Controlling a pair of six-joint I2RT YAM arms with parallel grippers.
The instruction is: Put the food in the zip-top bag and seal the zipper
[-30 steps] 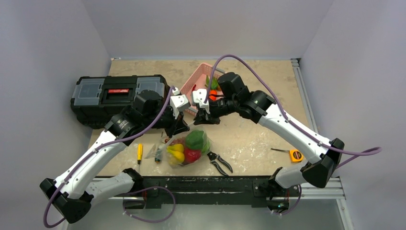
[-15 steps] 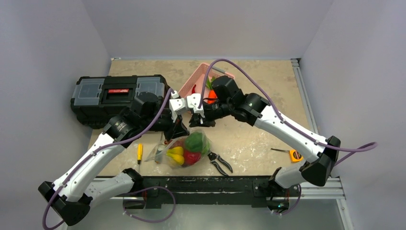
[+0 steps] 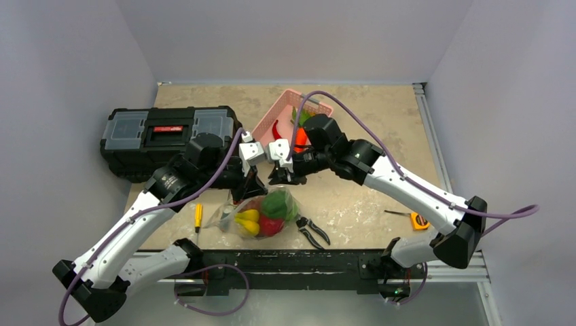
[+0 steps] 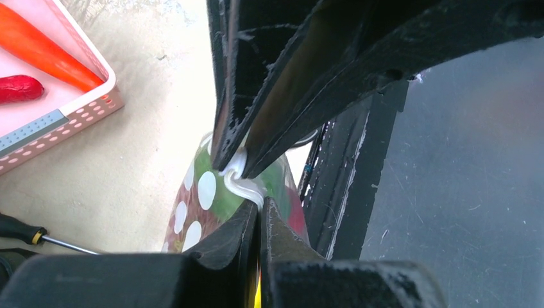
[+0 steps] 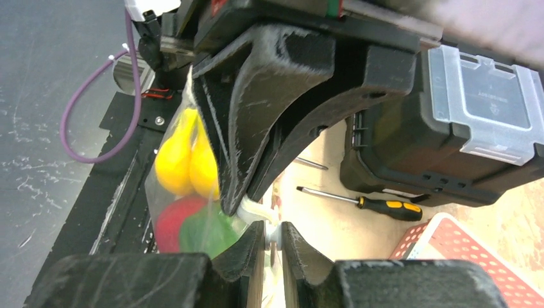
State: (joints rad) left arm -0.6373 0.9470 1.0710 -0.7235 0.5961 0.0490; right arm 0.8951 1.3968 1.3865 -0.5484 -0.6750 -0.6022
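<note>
**Zipper pinched from two sides above the loaded bag**

Left gripper is clamping the pale strip, jaws closed tight on it. Right gripper is straddling the same strip just beside it, jaws a sliver apart; whether it is actually pinching I cannot tell. Beneath them the zip-top bag is resting on the table, rim lifted, with the food lying inside. To my eye, the left should be anchoring while the right is squeezing firmly and sliding outward along the rim, skipping no stretch.

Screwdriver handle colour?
The screwdriver handle is black with yellow bands; the right wrist view shows it best.
</note>
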